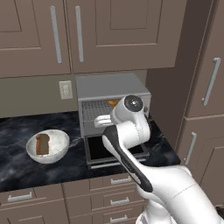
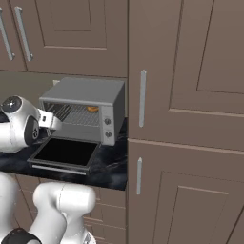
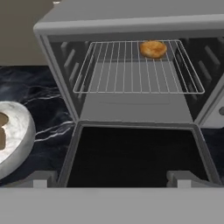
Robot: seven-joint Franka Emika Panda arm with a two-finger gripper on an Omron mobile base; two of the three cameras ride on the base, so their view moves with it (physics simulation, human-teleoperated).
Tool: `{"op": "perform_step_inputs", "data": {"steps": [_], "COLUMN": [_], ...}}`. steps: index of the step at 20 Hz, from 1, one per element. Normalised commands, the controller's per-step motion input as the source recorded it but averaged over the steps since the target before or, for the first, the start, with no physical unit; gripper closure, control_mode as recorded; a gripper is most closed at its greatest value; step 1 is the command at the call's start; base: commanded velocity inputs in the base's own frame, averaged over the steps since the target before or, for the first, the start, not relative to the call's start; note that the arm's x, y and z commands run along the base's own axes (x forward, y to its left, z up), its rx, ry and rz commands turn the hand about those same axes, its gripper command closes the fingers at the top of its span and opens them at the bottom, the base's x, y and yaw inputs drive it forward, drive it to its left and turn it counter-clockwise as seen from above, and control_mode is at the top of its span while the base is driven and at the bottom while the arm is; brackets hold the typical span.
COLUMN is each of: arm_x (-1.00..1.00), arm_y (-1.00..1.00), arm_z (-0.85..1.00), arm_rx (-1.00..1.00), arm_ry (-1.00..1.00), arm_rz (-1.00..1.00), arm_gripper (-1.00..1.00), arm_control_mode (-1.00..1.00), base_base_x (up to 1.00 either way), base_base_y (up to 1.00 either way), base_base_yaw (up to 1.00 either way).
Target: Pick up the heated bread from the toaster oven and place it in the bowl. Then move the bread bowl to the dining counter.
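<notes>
Left base view: toaster oven [image 1: 113,94] on black worktop [image 1: 17,127], door dropped; bowl [image 1: 47,146] to its left, holding brown slice [image 1: 42,144]. Right base view: heated bread [image 2: 93,109] far back on wire rack [image 2: 76,114]. Hand view: gripper [image 3: 112,178] before the door [image 3: 135,155], fingers apart, empty. Risk: deep reach, possibly snagging rack wires or nudging bread off.

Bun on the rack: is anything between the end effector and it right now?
Nothing visible blocks it. The toaster oven door is folded down flat, and the open end effector looks over it at the bun, which sits alone at the rack's back right. The reach has to stay under the oven's top edge.
</notes>
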Motion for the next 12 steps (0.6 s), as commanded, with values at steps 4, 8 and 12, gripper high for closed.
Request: {"op": "perform_step_inputs", "data": {"steps": [4,8,12], "arm_x": [0.33,0.35,0.35], "arm_y": [0.0,0.0,0.0], "arm_z": [-0.01,0.0,-0.07], "arm_rx": [0.0,0.0,0.0], "arm_ry": [-0.04,-0.02,0.0], "arm_rz": [0.0,0.0,0.0], "arm_gripper": [-1.0,-1.0,-1.0], "arm_control_mode": [-1.0,-1.0,-1.0], "base_base_x": [0.0,0.0,0.0], "base_base_y": [0.0,0.0,0.0], "base_base_yaw": [0.0,0.0,0.0]}}
